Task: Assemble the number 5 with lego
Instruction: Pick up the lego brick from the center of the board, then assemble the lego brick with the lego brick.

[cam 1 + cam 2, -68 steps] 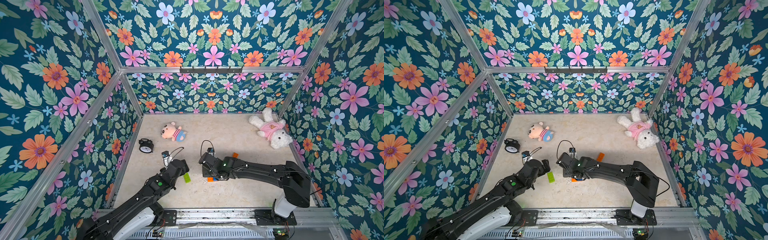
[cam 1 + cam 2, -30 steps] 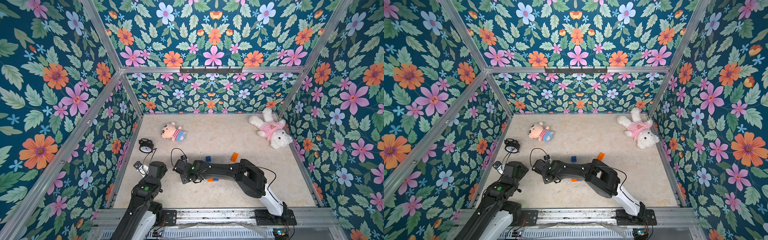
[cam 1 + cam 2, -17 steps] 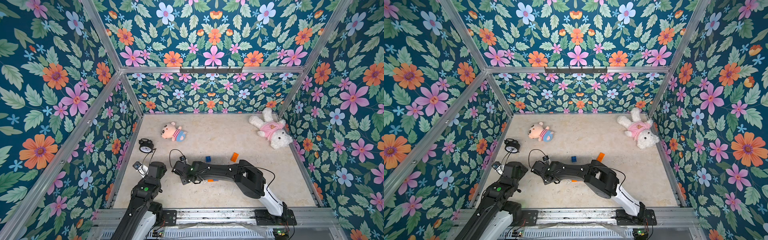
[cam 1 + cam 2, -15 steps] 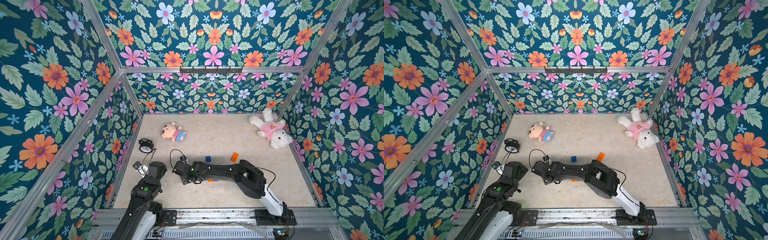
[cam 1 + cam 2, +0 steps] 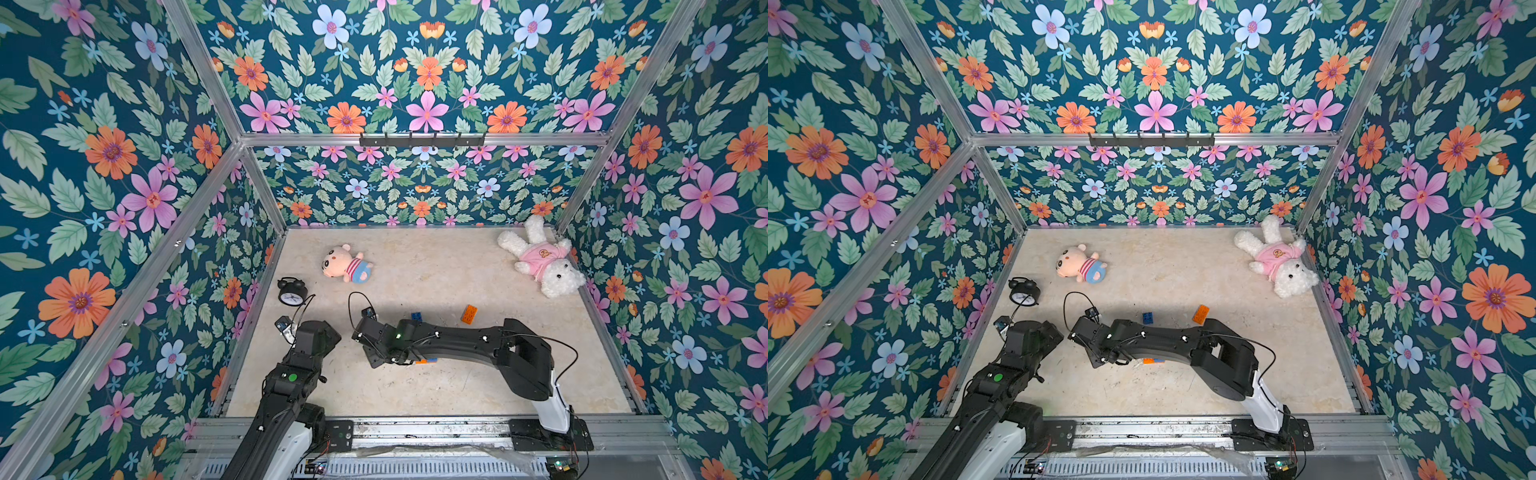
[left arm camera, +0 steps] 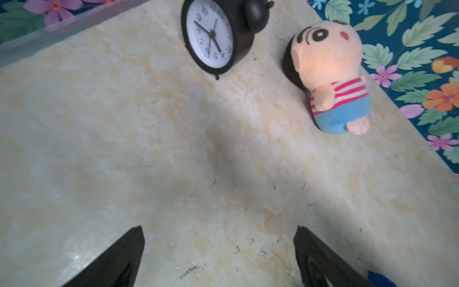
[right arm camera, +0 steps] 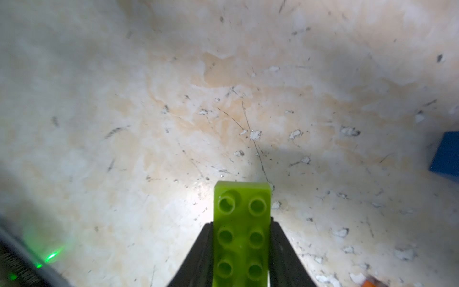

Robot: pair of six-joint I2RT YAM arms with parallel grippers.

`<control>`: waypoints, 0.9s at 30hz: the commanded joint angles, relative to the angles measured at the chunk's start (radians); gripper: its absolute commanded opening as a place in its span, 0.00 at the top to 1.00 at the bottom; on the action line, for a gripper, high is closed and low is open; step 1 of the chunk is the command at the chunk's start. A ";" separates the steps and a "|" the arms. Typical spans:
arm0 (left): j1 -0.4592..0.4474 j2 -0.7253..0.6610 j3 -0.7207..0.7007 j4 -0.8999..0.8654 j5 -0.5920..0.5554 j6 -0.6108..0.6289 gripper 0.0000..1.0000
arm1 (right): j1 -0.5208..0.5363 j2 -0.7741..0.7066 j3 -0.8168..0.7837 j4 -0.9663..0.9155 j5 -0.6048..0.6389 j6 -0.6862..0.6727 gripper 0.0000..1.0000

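Right gripper: the right gripper (image 7: pixel 242 225) is pinched narrow on the long sides of the lime-green brick (image 7: pixel 242 231). The studs face the wrist camera and the far end pokes out past the fingertips. I'd say that grip leaves the underside free to press down onto another brick.
Green brick, whereabouts: it hangs low over the bench (image 5: pixel 415 386), left of centre on the near half. Both top views hide it under the right wrist, and I can't tell whether it touches the surface.
Started stack: an orange-and-blue piece (image 5: pixel 426 360) peeks out from under the right forearm, just right of the gripper. The orange bit at the bottom edge of the right wrist view is probably part of it, which is likely where the green one belongs.
Loose bricks: a blue brick (image 5: pixel 417 317) lies just beyond the arm, with an orange brick (image 5: pixel 468 313) to its right and apart from it. Neither is joined to anything.
Left gripper: the left gripper (image 6: pixel 218 248) has its jaws spread wide with nothing between them. It sits near-left, aimed at the alarm clock (image 6: pixel 213 34) and the striped plush (image 6: pixel 330 77), and it looks parked to give the right arm room.
Bystanders: the white plush (image 5: pixel 540 259) lies in the far-right corner, well apart from the bricks.
Progress: the five is nowhere near built, going by the loose bricks.
Watch for: the forearm shadows the stack, so lining the studs up will be fiddly.
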 commanded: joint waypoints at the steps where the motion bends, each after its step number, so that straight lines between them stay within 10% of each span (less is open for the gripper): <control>1: 0.001 0.009 0.015 0.074 0.132 0.068 0.01 | -0.017 -0.081 -0.071 0.084 -0.034 -0.083 0.74; 15: -0.002 0.123 -0.048 0.375 0.629 0.098 0.01 | -0.171 -0.443 -0.425 0.148 -0.201 -0.502 0.75; 27: -0.045 0.182 -0.136 0.502 0.779 0.055 0.01 | -0.223 -0.641 -0.711 0.208 -0.302 -0.931 0.78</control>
